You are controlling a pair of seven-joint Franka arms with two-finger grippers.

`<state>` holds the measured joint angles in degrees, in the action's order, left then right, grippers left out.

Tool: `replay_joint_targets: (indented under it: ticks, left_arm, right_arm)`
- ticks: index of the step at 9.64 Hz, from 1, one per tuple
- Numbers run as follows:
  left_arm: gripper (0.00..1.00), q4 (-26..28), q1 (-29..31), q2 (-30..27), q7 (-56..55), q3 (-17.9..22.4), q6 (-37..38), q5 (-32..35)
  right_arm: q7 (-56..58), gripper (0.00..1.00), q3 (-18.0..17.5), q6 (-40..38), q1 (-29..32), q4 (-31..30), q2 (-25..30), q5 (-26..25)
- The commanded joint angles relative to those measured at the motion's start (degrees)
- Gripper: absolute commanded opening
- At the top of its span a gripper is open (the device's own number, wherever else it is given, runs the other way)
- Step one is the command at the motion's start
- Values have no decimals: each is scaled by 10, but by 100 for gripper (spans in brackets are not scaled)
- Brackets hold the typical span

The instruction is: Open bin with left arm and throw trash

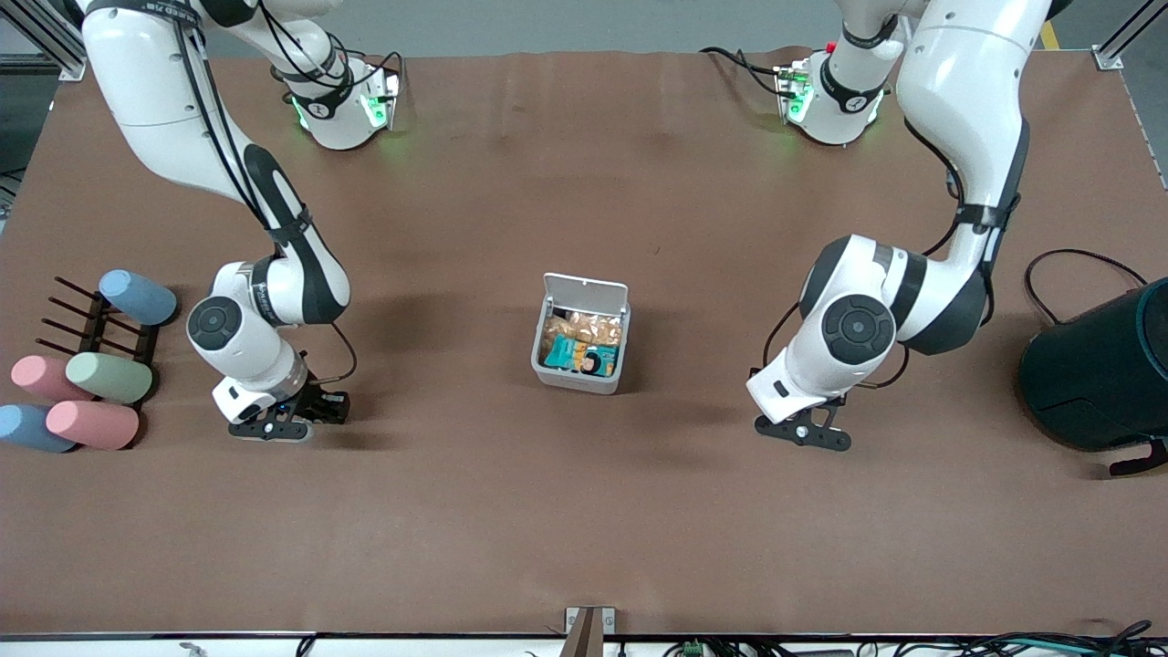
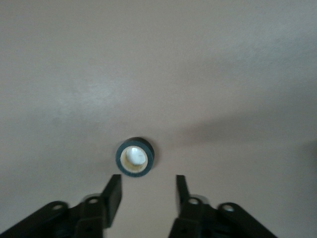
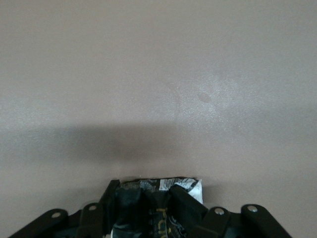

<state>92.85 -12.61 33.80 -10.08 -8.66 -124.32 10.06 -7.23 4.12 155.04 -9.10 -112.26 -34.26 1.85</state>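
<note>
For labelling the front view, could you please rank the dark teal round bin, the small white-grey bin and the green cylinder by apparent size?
1. Dark teal round bin, largest, though cut off by the frame edge.
2. Small white-grey bin, lid open.
3. Green cylinder, smallest.

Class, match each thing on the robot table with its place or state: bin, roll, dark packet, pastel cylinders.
1 bin
2 roll
3 dark packet
4 pastel cylinders

A between the right gripper fingers
B lid up, wrappers inside
C on the table, just ahead of the open left gripper
D at the right arm's end of the table

Pairs: 1-B, 2-C, 3-A, 4-D
</note>
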Motion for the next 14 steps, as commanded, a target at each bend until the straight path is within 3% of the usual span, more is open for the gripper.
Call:
replay_joint_targets:
  ticks: [1,3,5,7,8,9,10,11,12,14]
  left_arm:
    - [100,64,26,1,52,-3,-84,-4]
    - [100,80,43,21,70,-3,-115,-4]
    - [100,117,50,27,70,-3,-184,-5]
    - [100,117,54,46,70,-3,-209,-4]
    - [95,117,54,47,70,-3,-212,-4]
    - [57,117,54,47,73,-3,-212,-3]
    - [26,117,54,46,73,-3,-212,-4]
    - [7,116,54,44,73,-3,-212,-3]
    - [0,112,53,43,74,-4,-212,-3]
    - [0,100,46,38,60,-9,-210,-4]
  right_arm:
    - [-2,13,2,-11,3,-9,4,-5]
    - [-12,9,5,-66,3,12,12,-1]
    - [-62,6,4,-185,-1,76,24,0]
    - [-109,6,-3,-245,-7,129,27,5]
    - [-157,6,-14,-292,-17,175,28,6]
    - [-209,6,-29,-339,-32,221,26,9]
    - [-272,6,-49,-364,-50,256,27,22]
    - [-337,7,-61,-364,-77,277,27,31]
    - [-397,7,-62,-360,-113,300,25,37]
    - [-481,7,-62,-342,-185,320,23,50]
